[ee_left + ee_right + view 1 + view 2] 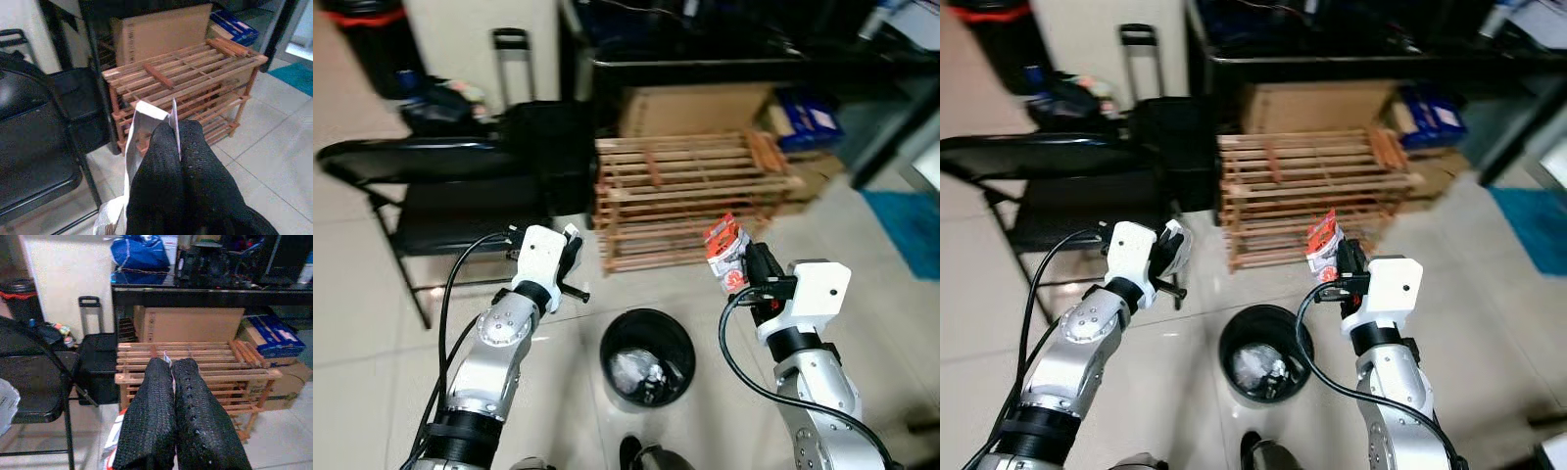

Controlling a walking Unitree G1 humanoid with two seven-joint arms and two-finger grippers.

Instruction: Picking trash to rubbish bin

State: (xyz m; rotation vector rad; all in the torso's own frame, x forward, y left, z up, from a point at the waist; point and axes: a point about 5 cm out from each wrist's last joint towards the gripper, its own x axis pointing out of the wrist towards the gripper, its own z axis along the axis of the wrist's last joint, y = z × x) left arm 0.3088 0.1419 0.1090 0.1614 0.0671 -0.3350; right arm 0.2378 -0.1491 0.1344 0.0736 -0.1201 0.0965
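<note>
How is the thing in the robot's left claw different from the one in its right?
The left gripper pinches a plain white wrapper; the right gripper pinches a red-and-white printed packet. The wrapper sits farther from the rubbish bin than the packet. Both are thin trash clamped between shut fingers.

Both arms are built of rounded silver segments joined by black collars; each ends in a boxy white wrist housing, the right one marked by a small dark dot on its face; a black cable loops from each housing back along the forearm; the left gripper [570,257] and right gripper [748,266] have long black fingers [193,421] with a dimpled, textured surface.
</note>
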